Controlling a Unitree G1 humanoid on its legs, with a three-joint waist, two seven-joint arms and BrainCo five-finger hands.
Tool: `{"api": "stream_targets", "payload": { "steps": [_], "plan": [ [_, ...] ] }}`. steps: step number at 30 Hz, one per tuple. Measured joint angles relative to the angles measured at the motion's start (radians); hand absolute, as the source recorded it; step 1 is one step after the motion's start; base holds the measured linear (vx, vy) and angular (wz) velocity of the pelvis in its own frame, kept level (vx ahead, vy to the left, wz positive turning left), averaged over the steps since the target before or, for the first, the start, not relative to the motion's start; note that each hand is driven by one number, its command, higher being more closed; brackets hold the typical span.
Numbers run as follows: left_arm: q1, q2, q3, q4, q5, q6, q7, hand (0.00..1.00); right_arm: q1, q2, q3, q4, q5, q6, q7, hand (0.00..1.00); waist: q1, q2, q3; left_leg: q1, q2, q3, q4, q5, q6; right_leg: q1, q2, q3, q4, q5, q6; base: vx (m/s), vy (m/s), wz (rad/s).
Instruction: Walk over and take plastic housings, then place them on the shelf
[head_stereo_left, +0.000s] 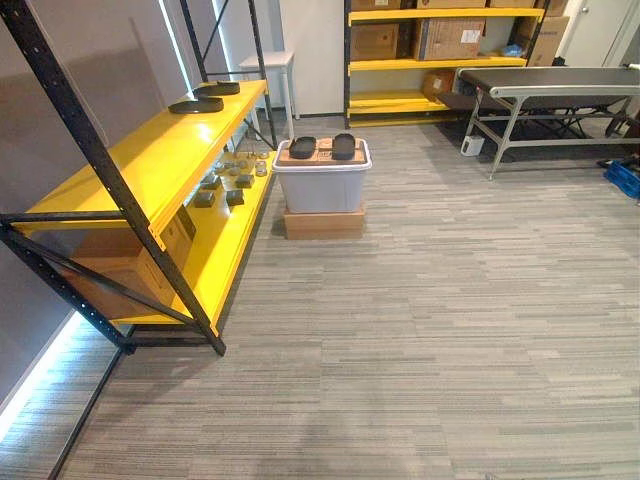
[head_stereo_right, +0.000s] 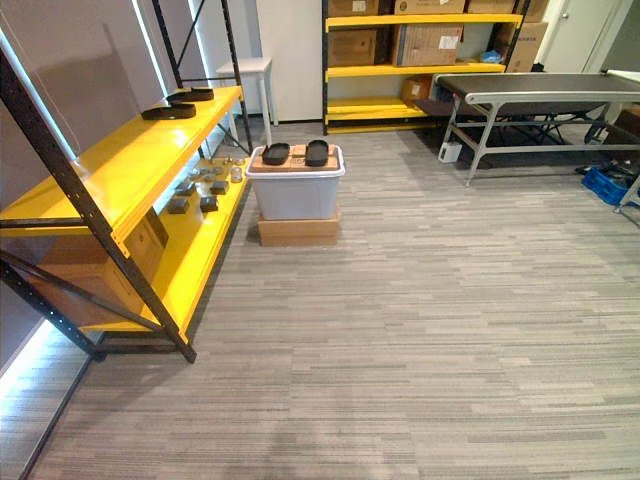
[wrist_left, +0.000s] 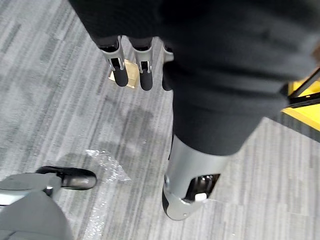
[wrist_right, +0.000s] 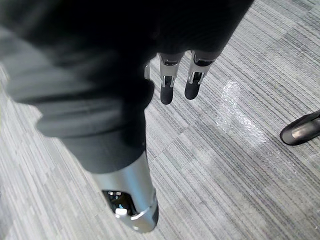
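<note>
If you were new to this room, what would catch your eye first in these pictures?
The bright yellow shelf on the left stands out first, with two black plastic housings at the far end of its top level. Next comes the pale bin on the carpet beside it, standing on a cardboard box and carrying two more housings on top.

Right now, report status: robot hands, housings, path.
Left robot hand, right robot hand open, holding nothing. Two plastic housings atop open bin ahead, two more on yellow shelf. Shelf flanks route, left side.
</note>
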Motion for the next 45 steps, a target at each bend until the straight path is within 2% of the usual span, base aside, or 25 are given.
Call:
{"api": "stream_targets", "payload": {
  "steps": [2,3,7,10,12,13,15,17,19,22,23,24,25,27,28,30,31,33,37,39,40,41,42,43,45],
  "plan": [
    [-0.003,0.025,-0.025,-0.006,-0.008,0.002,0.005,0.00,-0.002,0.024,0.056,-0.017,0.000,-0.003,-0.002,0.00,-0.009,0.005,0.019,0.010,0.010,-0.011,0.005,-0.013,0.031,-0.173,-0.005,0.016,0.310,-0.008,-0.012,0.01,0.046,0.07],
    [-0.027,0.048,-0.042,-0.006,-0.007,0.004,0.013,0.00,0.003,0.042,0.078,-0.016,0.000,-0.003,0.000,0.00,-0.014,0.002,0.042,0.018,0.027,-0.024,0.016,-0.021,0.040,-0.221,0.016,0.032,0.330,-0.010,-0.011,0.05,0.033,0.22],
    [-0.132,0.072,-0.042,-0.010,0.004,0.001,0.026,0.00,0.027,0.062,0.094,-0.008,0.001,-0.003,0.000,0.00,-0.042,0.000,0.075,0.067,0.060,-0.076,0.007,-0.064,0.023,-0.291,0.028,-0.021,0.042,0.045,-0.064,0.23,-0.026,0.37],
    [-0.154,0.070,-0.039,-0.013,0.006,-0.008,0.022,0.00,0.066,0.062,0.090,-0.008,0.002,-0.003,-0.001,0.00,-0.065,-0.009,0.065,0.137,0.080,-0.106,0.034,-0.148,-0.028,-0.294,0.036,-0.027,-0.091,0.127,-0.121,0.50,-0.145,0.48],
    [-0.134,0.068,-0.031,-0.020,0.015,-0.012,0.021,0.00,0.098,0.084,0.050,-0.008,0.001,-0.003,0.000,0.00,-0.079,-0.031,0.041,0.101,0.090,-0.117,0.237,-0.201,-0.100,-0.256,0.043,-0.022,-0.062,0.227,-0.182,0.65,-0.234,0.43],
    [-0.121,0.041,-0.008,-0.031,0.027,-0.009,0.021,0.00,0.103,0.085,0.017,-0.011,0.002,-0.003,-0.001,0.00,-0.076,-0.010,0.040,0.022,0.115,-0.109,0.474,-0.202,-0.127,-0.202,0.068,-0.035,-0.073,0.210,-0.194,0.77,-0.218,0.03],
    [-0.076,-0.005,0.055,-0.052,0.045,-0.006,0.019,0.00,0.099,0.095,0.016,-0.060,0.002,-0.003,-0.002,0.00,-0.046,0.024,0.044,-0.152,0.183,-0.087,0.953,-0.111,-0.200,-0.049,0.140,-0.009,-0.165,0.174,-0.240,0.82,-0.179,-0.33],
    [-0.069,-0.026,0.082,-0.052,0.045,-0.002,0.022,0.00,0.090,0.116,0.016,-0.092,0.002,-0.002,-0.011,0.00,-0.016,0.014,0.056,-0.241,0.210,-0.037,1.132,-0.121,-0.183,0.092,0.154,0.031,-0.241,0.160,-0.260,0.76,-0.086,-0.41],
    [-0.052,-0.054,0.080,-0.055,0.043,-0.002,0.018,0.00,0.068,0.115,0.026,-0.105,0.002,-0.002,-0.015,0.00,0.019,0.013,0.056,-0.314,0.211,0.024,1.129,-0.148,-0.139,0.174,0.142,0.082,-0.276,0.150,-0.273,0.56,0.017,-0.55],
    [-0.004,-0.099,0.081,-0.058,0.042,0.000,0.012,0.00,-0.007,0.122,0.026,-0.129,0.001,-0.004,-0.020,0.00,0.066,0.001,0.060,-0.452,0.169,0.096,0.729,-0.175,-0.113,0.254,0.062,0.152,-0.303,0.089,-0.238,0.57,0.140,-0.89],
    [0.021,-0.118,0.080,-0.058,0.042,0.001,0.010,0.00,-0.021,0.120,0.028,-0.132,0.001,-0.005,-0.020,0.00,0.083,0.011,0.049,-0.466,0.156,0.063,0.468,-0.132,-0.104,0.280,0.038,0.156,-0.314,0.036,-0.206,0.69,0.259,-0.68],
    [0.047,-0.126,0.079,-0.048,0.042,0.004,0.012,0.00,-0.018,0.125,0.040,-0.130,0.000,-0.005,-0.022,0.00,0.092,0.015,0.035,-0.479,0.151,0.058,0.452,-0.026,-0.084,0.323,0.014,0.154,-0.319,-0.019,-0.182,0.72,0.282,-0.47],
    [0.057,-0.126,0.077,-0.047,0.042,0.005,0.014,0.00,-0.004,0.132,0.047,-0.126,0.000,-0.005,-0.023,0.00,0.091,0.003,0.019,-0.480,0.121,0.048,0.475,-0.017,-0.067,0.329,-0.004,0.153,-0.307,-0.038,-0.196,0.77,0.296,-0.18],
    [0.062,-0.143,0.077,-0.040,0.042,0.007,0.018,0.00,0.022,0.150,0.056,-0.119,-0.007,-0.004,-0.025,0.00,0.094,-0.005,-0.001,-0.435,0.082,0.039,0.483,-0.060,-0.004,0.239,-0.034,0.152,-0.021,-0.064,-0.175,0.70,0.260,-0.06],
    [0.057,-0.139,0.066,-0.027,0.042,0.010,0.024,0.00,0.030,0.165,0.065,-0.118,-0.027,-0.004,-0.027,0.00,0.091,-0.016,0.005,-0.356,0.064,0.050,0.442,-0.081,0.015,0.126,-0.052,0.159,0.277,-0.017,-0.102,0.70,0.274,-0.07],
    [0.058,-0.108,0.035,-0.023,0.043,0.017,0.029,0.00,0.044,0.183,0.097,-0.113,-0.039,-0.004,-0.025,0.00,0.071,-0.038,0.021,-0.230,0.045,0.050,0.401,-0.114,0.048,0.012,-0.069,0.174,0.606,0.134,0.009,0.61,0.186,0.06],
    [0.052,-0.099,0.012,-0.017,0.044,0.022,0.029,0.00,0.061,0.185,0.118,-0.111,-0.040,-0.004,-0.024,0.00,0.064,-0.036,0.027,-0.124,0.045,0.038,0.367,-0.136,0.065,-0.049,-0.076,0.149,0.755,0.123,-0.003,0.66,0.110,0.23],
    [0.017,-0.088,0.003,-0.019,0.043,0.022,0.030,0.00,0.074,0.185,0.141,-0.109,-0.041,-0.004,-0.018,0.00,0.039,-0.023,0.031,0.037,0.066,0.003,0.246,-0.142,0.067,-0.139,-0.097,0.031,0.744,0.056,-0.063,0.74,0.057,0.45],
    [-0.079,-0.078,0.006,-0.022,0.042,0.021,0.031,0.00,0.088,0.181,0.129,-0.102,-0.041,-0.009,-0.020,0.00,0.010,-0.023,0.033,0.156,0.128,-0.057,0.159,-0.199,0.036,-0.260,-0.075,-0.078,0.310,0.032,-0.061,0.53,-0.120,0.52],
    [-0.111,-0.086,0.008,-0.031,0.045,0.016,0.045,0.00,0.109,0.181,0.104,-0.066,-0.045,-0.007,-0.020,0.00,-0.012,-0.032,0.030,0.210,0.146,-0.102,0.147,-0.265,0.009,-0.270,-0.059,-0.037,-0.070,0.130,-0.057,0.63,-0.330,0.61],
    [-0.109,-0.093,0.014,-0.029,0.045,0.015,0.046,0.00,0.116,0.178,0.089,-0.053,-0.048,-0.005,-0.020,0.00,-0.019,-0.028,0.031,0.231,0.156,-0.120,0.151,-0.279,0.006,-0.264,-0.049,-0.021,-0.051,0.207,-0.062,0.71,-0.397,0.59],
    [-0.106,-0.116,0.045,-0.030,0.045,0.014,0.046,0.00,0.133,0.176,0.066,-0.044,-0.066,-0.001,-0.022,0.00,-0.031,-0.004,0.025,0.233,0.179,-0.144,0.216,-0.281,0.009,-0.265,-0.026,-0.007,0.025,0.234,-0.113,0.73,-0.376,0.35],
    [-0.093,-0.144,0.086,-0.036,0.044,0.010,0.046,0.00,0.148,0.176,0.045,-0.044,-0.078,0.001,-0.023,0.00,-0.027,0.024,0.009,0.185,0.202,-0.165,0.368,-0.266,-0.005,-0.258,0.002,-0.022,0.076,0.163,-0.146,0.88,-0.392,0.13],
    [-0.077,-0.156,0.114,-0.043,0.045,0.007,0.047,0.00,0.151,0.177,0.045,-0.045,-0.080,0.001,-0.021,0.00,-0.027,0.038,0.011,0.135,0.219,-0.179,0.526,-0.235,-0.057,-0.227,0.028,-0.027,0.080,0.133,-0.166,0.72,-0.279,-0.10],
    [-0.056,-0.169,0.151,-0.049,0.044,0.007,0.046,0.00,0.144,0.181,0.054,-0.052,-0.085,0.003,-0.022,0.00,-0.021,0.048,0.029,-0.025,0.243,-0.212,0.947,-0.107,-0.227,-0.084,0.080,-0.040,0.009,0.092,-0.209,0.74,-0.226,-0.02]
  ]
}}
